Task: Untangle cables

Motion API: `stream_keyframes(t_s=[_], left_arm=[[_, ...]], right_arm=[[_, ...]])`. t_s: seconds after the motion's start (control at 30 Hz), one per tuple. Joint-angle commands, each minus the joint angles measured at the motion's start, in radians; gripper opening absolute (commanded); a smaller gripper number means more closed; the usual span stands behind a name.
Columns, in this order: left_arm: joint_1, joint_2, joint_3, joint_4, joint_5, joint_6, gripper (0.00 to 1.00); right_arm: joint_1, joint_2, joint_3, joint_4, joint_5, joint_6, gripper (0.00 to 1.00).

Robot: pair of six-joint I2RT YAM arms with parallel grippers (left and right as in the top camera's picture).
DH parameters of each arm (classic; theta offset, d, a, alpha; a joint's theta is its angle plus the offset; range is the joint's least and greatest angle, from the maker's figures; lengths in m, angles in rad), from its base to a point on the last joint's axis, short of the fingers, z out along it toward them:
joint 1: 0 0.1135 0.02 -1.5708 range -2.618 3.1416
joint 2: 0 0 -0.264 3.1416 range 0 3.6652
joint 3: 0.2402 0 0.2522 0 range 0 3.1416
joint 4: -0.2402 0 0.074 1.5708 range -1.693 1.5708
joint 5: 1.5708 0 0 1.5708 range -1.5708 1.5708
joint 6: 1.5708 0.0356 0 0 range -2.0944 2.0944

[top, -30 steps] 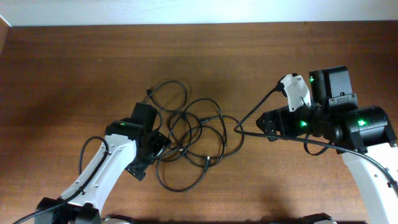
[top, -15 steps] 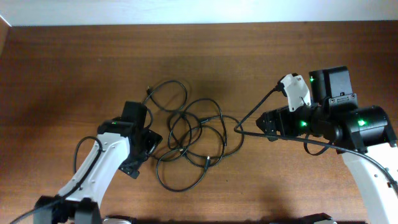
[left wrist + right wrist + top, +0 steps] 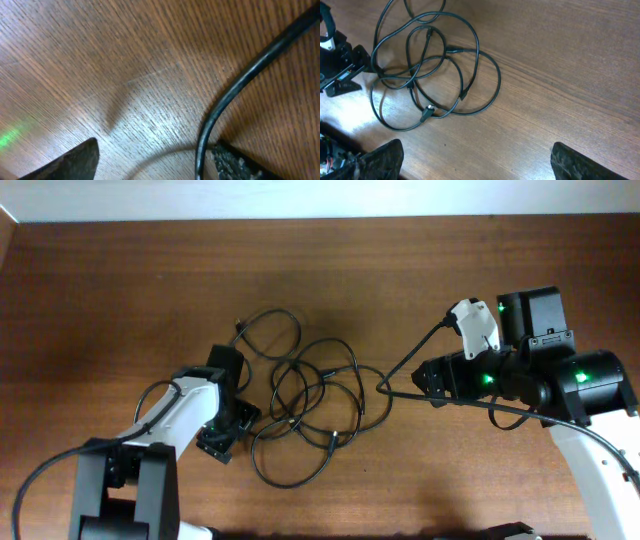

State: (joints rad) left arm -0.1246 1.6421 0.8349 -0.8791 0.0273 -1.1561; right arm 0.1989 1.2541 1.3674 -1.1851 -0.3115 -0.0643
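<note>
Straddling one of the cables (image 3: 235, 85), left gripper (image 3: 155, 162) stands spread — poised to pinch (right gripper (image 3: 477, 160) spread, empty, well apart).

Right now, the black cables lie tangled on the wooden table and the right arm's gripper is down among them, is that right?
Not quite. The cables do lie tangled on the wooden table, but it is the left gripper that is down at their edge, as the overhead view shows. The right gripper hangs apart from them, open and empty.
</note>
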Motion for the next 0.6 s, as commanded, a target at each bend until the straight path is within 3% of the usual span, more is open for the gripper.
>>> stream_keyframes(t_s=[0.0,0.03,0.13,0.23,0.43,0.57], left_arm=[[0.005,0.079,-0.034,0.008,-0.028,-0.01,0.6],[0.005,0.082,-0.034,0.008,-0.028,-0.01,0.48],[0.005,0.082,-0.034,0.008,-0.028,-0.01,0.27],[0.005,0.082,-0.034,0.008,-0.029,-0.01,0.0],[0.005,0.081,-0.031,0.007,-0.049,0.055,0.0],[0.005,0.039,0.067,-0.079,-0.051,0.238,0.0]], right_arm=[[-0.003,-0.001,0.011,-0.001,0.009,-0.011,0.92],[-0.003,-0.001,0.011,-0.001,0.009,-0.011,0.92],[-0.003,-0.001,0.011,-0.001,0.009,-0.01,0.92],[-0.003,-0.001,0.011,-0.001,0.009,-0.01,0.92],[-0.003,-0.001,0.011,-0.003,0.009,-0.011,0.92],[-0.003,-0.001,0.011,-0.005,0.009,-0.011,0.92]])
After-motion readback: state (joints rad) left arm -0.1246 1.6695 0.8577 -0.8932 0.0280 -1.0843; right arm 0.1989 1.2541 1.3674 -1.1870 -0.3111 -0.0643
